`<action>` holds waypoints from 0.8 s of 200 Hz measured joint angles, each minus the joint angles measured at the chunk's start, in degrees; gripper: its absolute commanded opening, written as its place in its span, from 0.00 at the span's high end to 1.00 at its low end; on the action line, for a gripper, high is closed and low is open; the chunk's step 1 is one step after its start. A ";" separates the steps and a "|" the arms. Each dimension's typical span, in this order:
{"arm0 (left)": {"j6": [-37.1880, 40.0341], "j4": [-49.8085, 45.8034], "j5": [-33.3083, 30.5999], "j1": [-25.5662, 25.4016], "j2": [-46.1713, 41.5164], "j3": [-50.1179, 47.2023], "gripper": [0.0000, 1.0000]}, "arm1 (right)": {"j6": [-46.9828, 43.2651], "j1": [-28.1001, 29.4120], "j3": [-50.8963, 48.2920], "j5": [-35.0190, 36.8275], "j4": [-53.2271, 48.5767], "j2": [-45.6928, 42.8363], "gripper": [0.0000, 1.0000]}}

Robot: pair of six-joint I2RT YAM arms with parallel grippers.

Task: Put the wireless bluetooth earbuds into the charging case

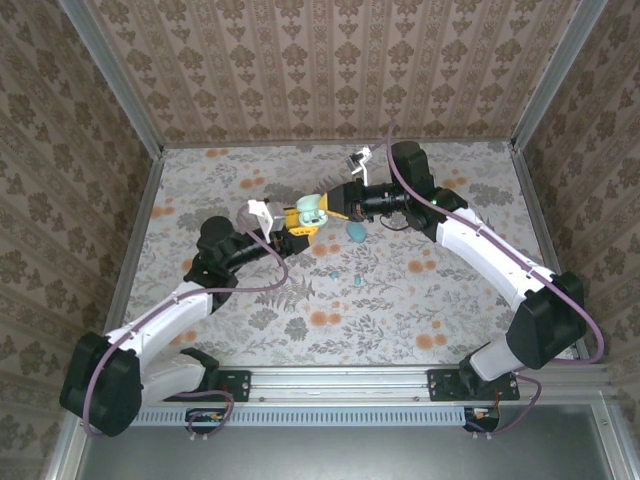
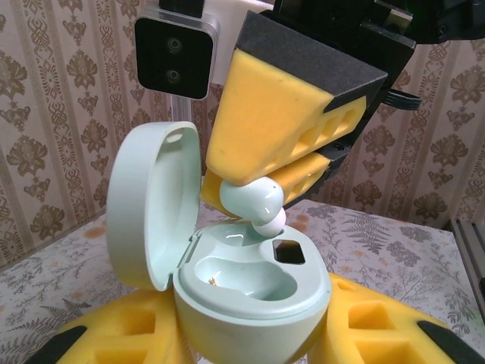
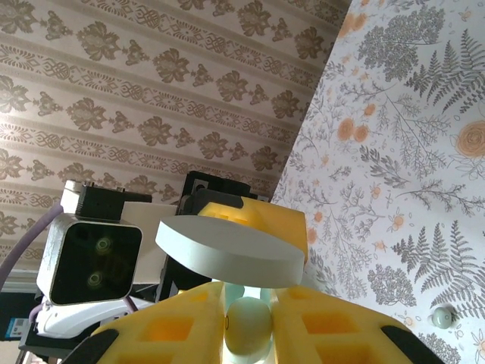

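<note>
My left gripper (image 1: 300, 222) is shut on the base of a pale green charging case (image 2: 250, 303), held up above the table with its lid (image 2: 151, 212) swung open away from the arm bases. The case's near well (image 2: 250, 277) is empty. My right gripper (image 3: 248, 327) is shut on a pale green earbud (image 3: 248, 324). Its yellow fingers (image 2: 280, 114) reach in from the right, so the earbud (image 2: 254, 203) hangs just over the back of the case's inside, touching or nearly touching it. The case's lid (image 3: 231, 246) lies just beyond the right fingertips. Both grippers meet mid-table (image 1: 320, 210).
A second, teal case (image 1: 356, 232) lies on the floral table just right of the grippers. Two small teal earbuds (image 1: 335, 272) (image 1: 357, 279) lie loose nearer the arm bases, and one loose earbud (image 3: 442, 316) shows on the table. Patterned walls enclose the table on three sides.
</note>
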 measured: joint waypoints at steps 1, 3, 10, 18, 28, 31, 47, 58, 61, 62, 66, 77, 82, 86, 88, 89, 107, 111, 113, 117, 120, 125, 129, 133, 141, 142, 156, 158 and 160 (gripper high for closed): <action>0.00 0.00 0.00 0.00 0.02 0.02 0.72 | 0.02 0.00 0.00 0.02 0.00 0.00 0.76; 0.00 0.00 0.00 0.00 0.09 0.02 0.72 | 0.02 0.00 -0.02 0.04 0.02 0.00 0.76; 0.00 0.00 0.00 0.00 0.17 0.04 0.72 | 0.04 0.00 -0.07 0.20 0.02 -0.04 0.76; 0.00 0.00 0.00 0.00 0.22 0.07 0.72 | 0.09 0.00 -0.31 0.35 0.28 -0.11 0.76; 0.00 0.00 0.00 0.00 0.28 0.07 0.72 | 0.35 0.00 -0.63 0.39 0.79 -0.24 0.76; 0.00 0.00 0.00 0.00 0.31 0.09 0.72 | 0.42 0.00 -0.76 0.39 1.01 -0.33 0.76; 0.00 0.00 0.00 -0.07 0.31 0.09 0.72 | 0.74 0.00 -1.33 0.44 1.77 -0.61 0.76; 0.00 0.02 -0.04 -0.09 0.31 0.09 0.72 | 0.90 0.00 -1.40 0.61 1.90 -0.74 0.76; 0.00 0.04 -0.04 -0.11 0.31 0.09 0.72 | 0.92 0.00 -1.42 0.63 1.95 -0.76 0.76; 0.00 0.07 -0.04 -0.09 0.31 0.09 0.72 | 0.92 0.00 -1.44 0.66 1.97 -0.79 0.76; 0.00 0.09 -0.07 -0.09 0.31 0.09 0.72 | 0.92 0.00 -1.51 0.79 2.05 -0.85 0.76; 0.00 0.22 -0.20 -0.11 0.31 0.09 0.72 | 0.92 0.00 -1.90 1.09 2.45 -1.14 0.76; 0.00 0.24 -0.20 -0.13 0.31 0.09 0.72 | 0.90 0.00 -2.01 1.25 2.47 -1.25 0.76; 0.00 0.26 -0.22 -0.20 0.31 0.09 0.72 | 0.87 0.00 -2.10 1.25 2.49 -1.33 0.76; 0.00 0.33 -0.22 -0.22 0.31 0.09 0.72 | 0.85 0.00 -2.10 1.27 2.51 -1.40 0.76; 0.00 0.35 -0.22 -0.24 0.31 0.09 0.72 | 0.85 0.00 -2.12 1.27 2.51 -1.40 0.76; 0.00 0.76 -0.24 -0.37 0.33 0.09 0.72 | 0.55 0.02 -2.40 1.44 2.58 -1.97 0.76; 0.00 0.85 -0.24 -0.37 0.33 0.09 0.72 | 0.46 0.02 -2.49 1.46 2.58 -2.12 0.76; 0.00 0.87 -0.24 -0.37 0.33 0.09 0.72 | 0.28 0.02 -2.49 1.49 2.54 -2.21 0.76; 0.00 0.90 -0.22 -0.37 0.33 0.09 0.72 | 0.22 0.02 -2.51 1.55 2.47 -2.27 0.76; -0.02 0.92 -0.22 -0.37 0.33 0.09 0.72 | -0.07 0.02 -2.51 1.68 2.40 -2.36 0.76; -0.02 0.96 -0.22 -0.37 0.37 0.09 0.72 | -0.28 0.02 -2.51 1.68 2.36 -2.45 0.76; 0.00 1.05 -0.22 -0.37 0.42 0.09 0.72 | -0.50 0.02 -2.51 1.75 2.29 -2.47 0.76; 0.00 1.09 -0.22 -0.37 0.44 0.09 0.72 | -0.66 0.02 -2.51 1.86 2.29 -2.54 0.76; 0.00 1.22 -0.22 -0.37 0.59 0.09 0.72 | -0.74 0.02 -2.54 1.97 2.34 -2.58 0.76; 0.00 1.25 -0.22 -0.37 0.61 0.09 0.72 | -0.74 0.02 -2.56 1.99 2.36 -2.58 0.76; -0.02 1.33 -0.22 -0.37 0.90 0.09 0.72 | -0.57 0.11 -3.04 2.54 2.99 -2.78 0.77; -0.02 1.33 -0.22 -0.37 0.96 0.09 0.72 | -0.50 0.13 -3.13 2.58 3.10 -2.80 0.77; -0.02 1.33 -0.22 -0.37 0.96 0.09 0.72 | -0.44 0.13 -3.17 2.58 3.19 -2.80 0.77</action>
